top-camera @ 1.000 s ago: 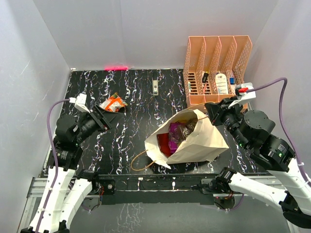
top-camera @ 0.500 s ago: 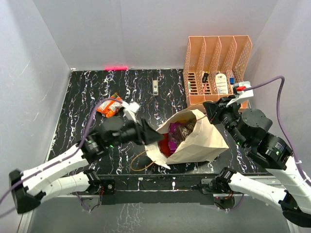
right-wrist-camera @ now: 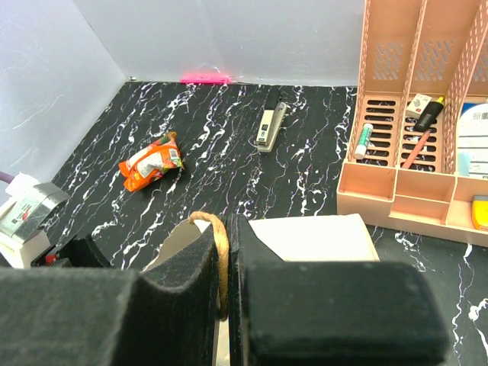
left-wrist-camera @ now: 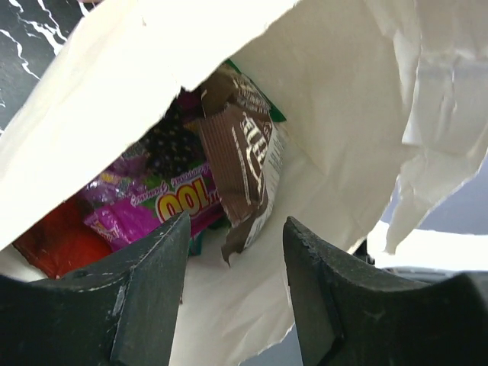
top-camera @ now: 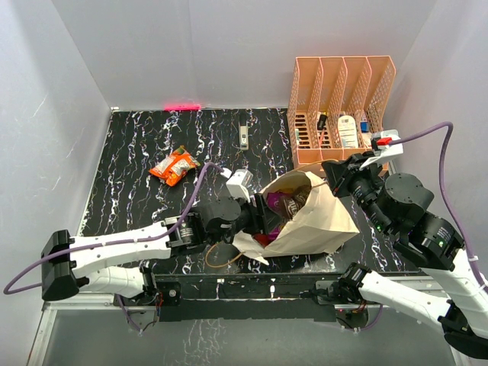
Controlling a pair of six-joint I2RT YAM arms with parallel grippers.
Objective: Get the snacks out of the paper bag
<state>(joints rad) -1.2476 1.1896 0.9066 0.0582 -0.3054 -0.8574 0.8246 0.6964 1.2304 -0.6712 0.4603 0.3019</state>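
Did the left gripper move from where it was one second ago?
Yes. The left gripper went right, away from the orange packet, which lies unmoved, and now reaches into the mouth of the paper bag.

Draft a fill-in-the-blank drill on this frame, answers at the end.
1. The right gripper is ____ on the rim of the large tan kraft paper bag.
2. The left gripper points into the bag's mouth with its jaws ____.
3. The orange crinkly foil packet lies on the black marbled table, ____ the bag.
4. The dark brown crinkly packet sits ____ the bag.
Answers: shut; open; outside; inside
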